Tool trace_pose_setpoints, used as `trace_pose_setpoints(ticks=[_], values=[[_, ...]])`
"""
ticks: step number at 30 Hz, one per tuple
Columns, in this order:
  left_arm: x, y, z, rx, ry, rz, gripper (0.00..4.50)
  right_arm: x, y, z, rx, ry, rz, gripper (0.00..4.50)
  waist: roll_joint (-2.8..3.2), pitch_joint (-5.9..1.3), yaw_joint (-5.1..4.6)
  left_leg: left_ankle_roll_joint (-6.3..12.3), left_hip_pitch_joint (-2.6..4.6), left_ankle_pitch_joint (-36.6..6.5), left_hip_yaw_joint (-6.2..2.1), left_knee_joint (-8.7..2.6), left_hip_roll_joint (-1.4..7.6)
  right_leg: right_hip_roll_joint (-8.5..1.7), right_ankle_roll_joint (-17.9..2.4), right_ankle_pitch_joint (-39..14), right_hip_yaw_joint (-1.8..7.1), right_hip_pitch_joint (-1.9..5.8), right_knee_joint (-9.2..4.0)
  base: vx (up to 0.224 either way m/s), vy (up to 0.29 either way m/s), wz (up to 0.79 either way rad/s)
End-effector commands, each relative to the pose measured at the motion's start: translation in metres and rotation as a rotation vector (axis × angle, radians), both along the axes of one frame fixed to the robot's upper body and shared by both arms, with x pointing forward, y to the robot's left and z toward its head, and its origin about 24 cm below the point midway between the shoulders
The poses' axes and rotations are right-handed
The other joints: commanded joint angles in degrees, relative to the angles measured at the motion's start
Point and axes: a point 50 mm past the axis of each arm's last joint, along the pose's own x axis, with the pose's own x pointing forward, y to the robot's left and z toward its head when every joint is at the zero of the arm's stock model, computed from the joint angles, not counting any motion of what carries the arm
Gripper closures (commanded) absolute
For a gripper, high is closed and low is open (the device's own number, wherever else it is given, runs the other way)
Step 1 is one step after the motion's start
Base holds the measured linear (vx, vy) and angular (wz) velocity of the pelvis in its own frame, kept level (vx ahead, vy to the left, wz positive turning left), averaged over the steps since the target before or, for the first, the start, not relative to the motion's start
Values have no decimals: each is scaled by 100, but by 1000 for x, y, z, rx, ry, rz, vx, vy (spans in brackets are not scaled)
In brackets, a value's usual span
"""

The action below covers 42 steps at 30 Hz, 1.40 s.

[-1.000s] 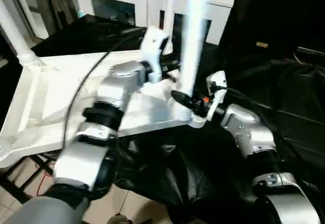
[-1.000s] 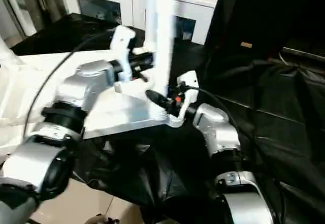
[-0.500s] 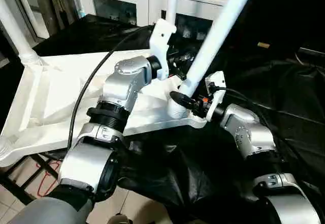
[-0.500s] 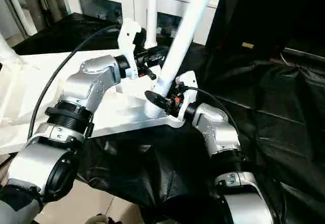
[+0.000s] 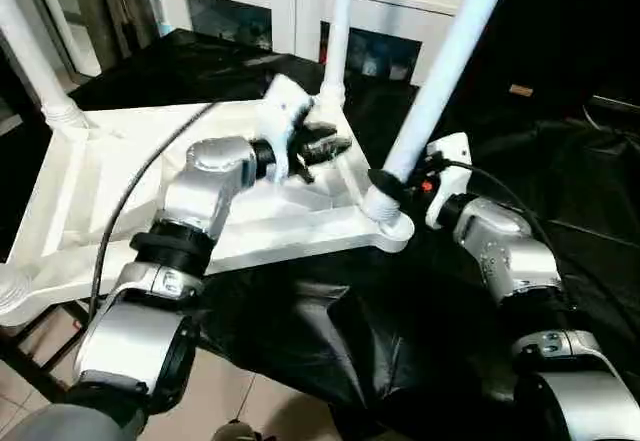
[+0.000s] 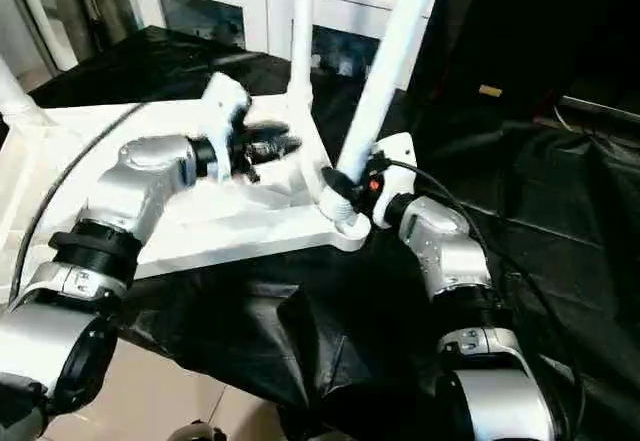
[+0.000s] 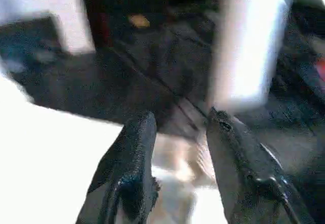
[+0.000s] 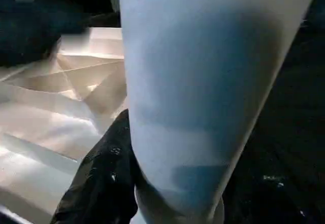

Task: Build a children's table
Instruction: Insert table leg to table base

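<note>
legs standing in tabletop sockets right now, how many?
3 in view. One at the far-left corner, one at the far-right corner, and a tilted one at the near-right corner. The near-left corner is cut off.

Leg (image 5: 440, 71) top cut off, right gripper (image 5: 392, 187) (perhaps clamped) half-hidden

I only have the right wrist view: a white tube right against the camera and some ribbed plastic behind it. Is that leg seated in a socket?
Observer: The leg leans toward the robot's right; its base sits at the near corner socket of the upturned tabletop. I cannot tell how deep it sits.
Operator: Is my right gripper on it?
Observer: Yes, the right gripper clasps the leg just above the socket.
Operator: Where is the left gripper?
Observer: The left gripper hovers over the ribbed underside, fingers apart, holding nothing.
Operator: Any other legs fitted?
Observer: A second leg stands upright at the far corner behind it.
</note>
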Motion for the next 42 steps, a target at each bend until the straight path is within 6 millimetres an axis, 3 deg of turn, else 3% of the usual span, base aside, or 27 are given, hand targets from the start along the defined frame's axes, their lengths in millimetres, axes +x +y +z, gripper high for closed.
trace_pose_setpoints(ticks=[1,3,4,10,14,19,21,24,26,29,31,35,42], values=[[-14,-10,-26,64,136,-101,262,3,-12,7,-7,-18,-45,264,51,-440,-5,181,75,-496,16,-275,102,-424,-1371,323,271,405,-280,0,0,0],[-15,-11,-28,65,150,-107,262,3,-13,8,-8,-18,-47,264,66,-453,-8,193,72,-482,19,-263,96,-421,-1404,447,275,411,-273,0,0,0],[-18,-12,-33,67,191,-126,233,3,-14,9,-14,-21,-49,264,65,-457,-15,201,66,-506,14,-263,96,-421,-1411,446,270,417,-278,0,0,0],[-17,-9,-47,166,158,-89,183,1,-16,11,-27,-24,-33,264,55,-446,-51,201,58,-609,3,-269,85,-416,-1324,242,268,438,-308,0,0,0],[-17,-4,-56,240,164,-76,180,1,-17,12,-40,-23,-19,264,65,-462,-74,267,55,-470,-2,-254,83,-409,-1384,501,261,432,-282,0,0,0],[-19,1,-63,270,211,-80,180,1,-16,13,-45,-18,-12,264,74,-456,-72,272,64,-516,2,-255,92,-418,-1453,457,261,427,-288,0,0,0],[-19,3,-65,280,212,-69,214,1,-15,13,-48,-16,-5,264,75,-456,-73,267,65,-538,2,-254,90,-415,-1444,426,262,429,-289,0,0,0],[-19,6,-66,285,223,-74,218,0,-14,13,-48,-14,8,264,64,-454,-73,256,61,-560,-5,-261,96,-422,-1445,401,259,435,-288,0,0,0],[-20,9,-67,289,236,-80,257,0,-12,13,-47,-12,19,264,71,-452,-75,254,62,-572,-3,-259,94,-422,-1450,368,261,429,-288,0,0,0],[-20,12,-67,305,244,-81,261,0,-10,14,-48,-6,39,264,71,-449,-77,240,65,-606,-1,-261,94,-423,-1450,310,262,426,-294,0,0,0],[-21,15,-68,316,246,-81,300,0,-8,14,-49,-1,54,264,59,-448,-75,240,64,-600,-2,-263,95,-425,-1447,285,261,429,-291,0,0,0],[-22,18,-69,352,246,-96,306,-3,-4,13,-55,11,82,264,64,-434,-73,209,72,-686,-4,-272,103,-431,-1384,64,265,415,-312,0,0,0],[-22,19,-70,381,244,-107,370,-6,0,11,-57,27,120,264,77,-418,-81,96,73,-863,-8,-281,102,-436,-1321,-233,273,397,-342,0,0,0]])
